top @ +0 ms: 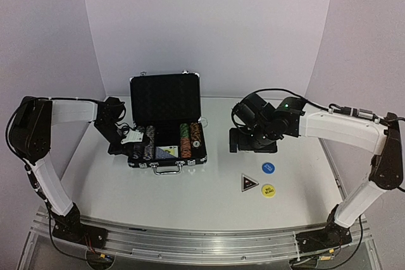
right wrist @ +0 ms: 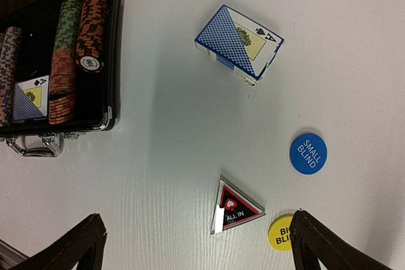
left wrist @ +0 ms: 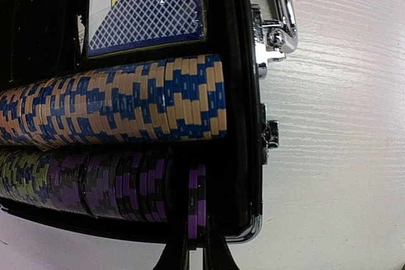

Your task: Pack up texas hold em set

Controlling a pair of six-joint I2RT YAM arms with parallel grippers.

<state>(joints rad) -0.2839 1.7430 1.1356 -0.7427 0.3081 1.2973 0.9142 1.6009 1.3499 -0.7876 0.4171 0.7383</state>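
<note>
Left gripper (left wrist: 196, 252) pinched shut on two purple chips (left wrist: 197, 200) at front-left corner of open case (top: 166, 99), mid-table. Right gripper (right wrist: 197, 229) spread wide, holding nothing, w/ card deck (right wrist: 239, 43) loose nearby.

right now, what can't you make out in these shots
Top view: the loose card deck is hidden under the right gripper.
Right wrist view: the yellow button has its lettering partly covered by a finger.
Left wrist view: the chip rows run off the left edge; the left gripper, pinching two purple chips, is mostly cut by the bottom edge.
Top view: the triangular marker has print too small to read.
</note>
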